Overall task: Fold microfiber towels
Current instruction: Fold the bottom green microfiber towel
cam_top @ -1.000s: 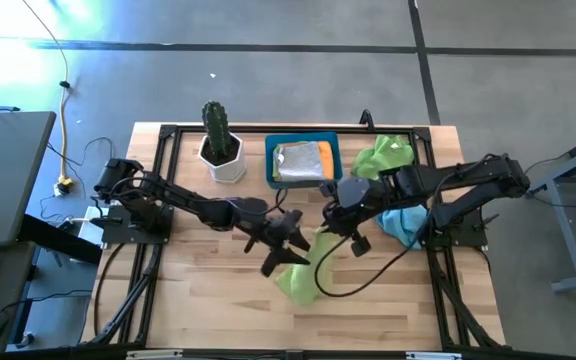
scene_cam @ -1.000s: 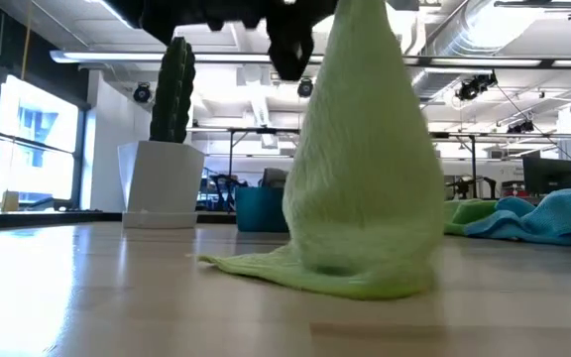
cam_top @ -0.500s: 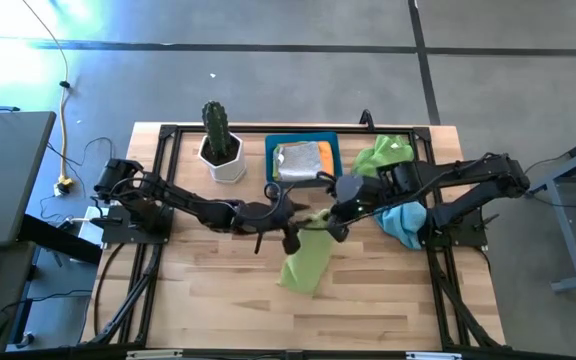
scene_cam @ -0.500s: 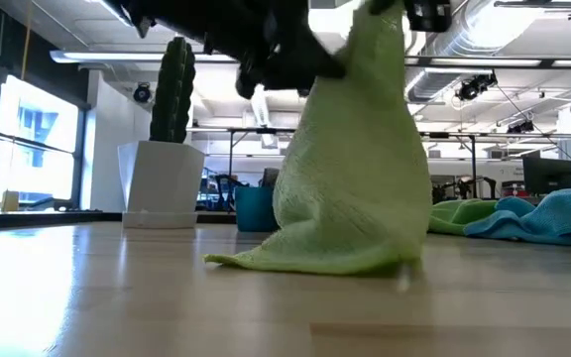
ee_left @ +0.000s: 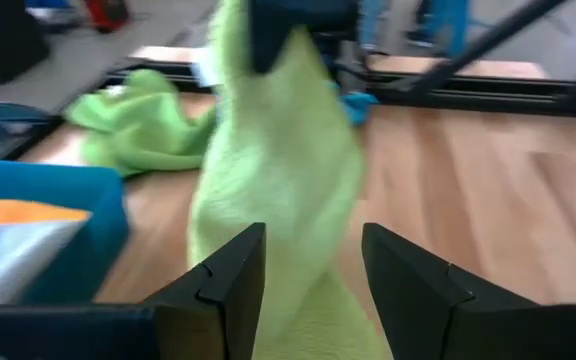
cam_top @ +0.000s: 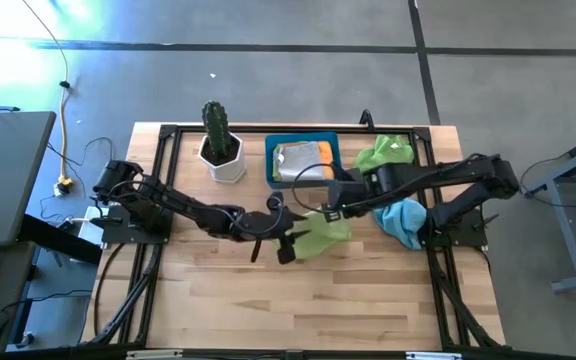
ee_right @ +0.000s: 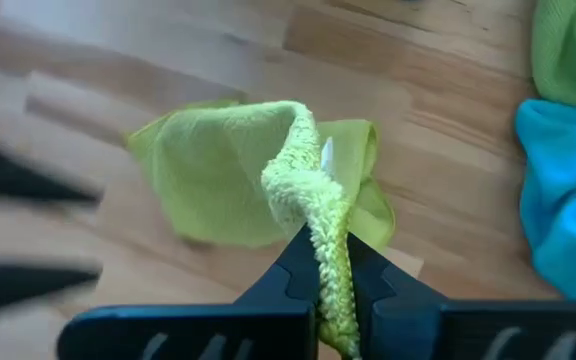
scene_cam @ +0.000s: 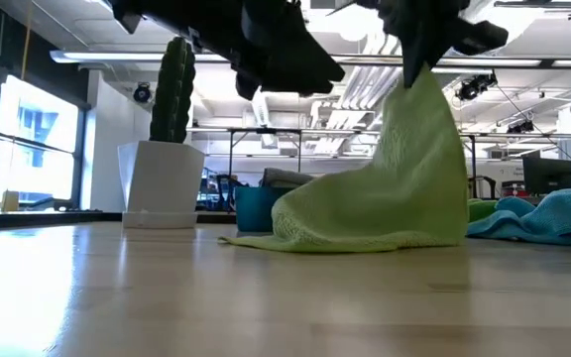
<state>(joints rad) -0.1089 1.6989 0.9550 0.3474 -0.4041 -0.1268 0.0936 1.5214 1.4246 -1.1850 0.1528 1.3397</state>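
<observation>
Lime green microfiber towel (cam_top: pixel 320 233) hangs from the right gripper (cam_top: pixel 328 212) near the middle of the pale wooden counter (cam_top: pixel 218 300), just in front of a blue plastic bin (cam_top: pixel 303 160). The right jaws are pinched shut on a bunched edge of the cloth, which the right wrist view shows squeezed between the two dark fingers (ee_right: pixel 290 270). In the low view, the cloth rises to a peak under that gripper (scene_cam: pixel 416 61) and slopes down to the counter, where its lower part lies spread out flat.

From the opposite side, the left gripper (cam_top: pixel 284 243) reaches in beside the hanging towel. Its jaws stand partly open and hold nothing. In the left wrist view, the green cloth (ee_left: pixel 278 170) drapes just beyond the gap between the two open fingers (ee_left: pixel 230 275).

Inside the bin lie folded cloths: a grey one (cam_top: pixel 303 159) with an orange one (cam_top: pixel 322 150) showing next to it. At the counter's far right corner sits a second lime green towel (cam_top: pixel 383 154), crumpled, and a light blue towel (cam_top: pixel 404 221) lies heaped just in front of it, under the right arm. A cactus in a white pot (cam_top: pixel 220 145) stands to the left of the bin.
</observation>
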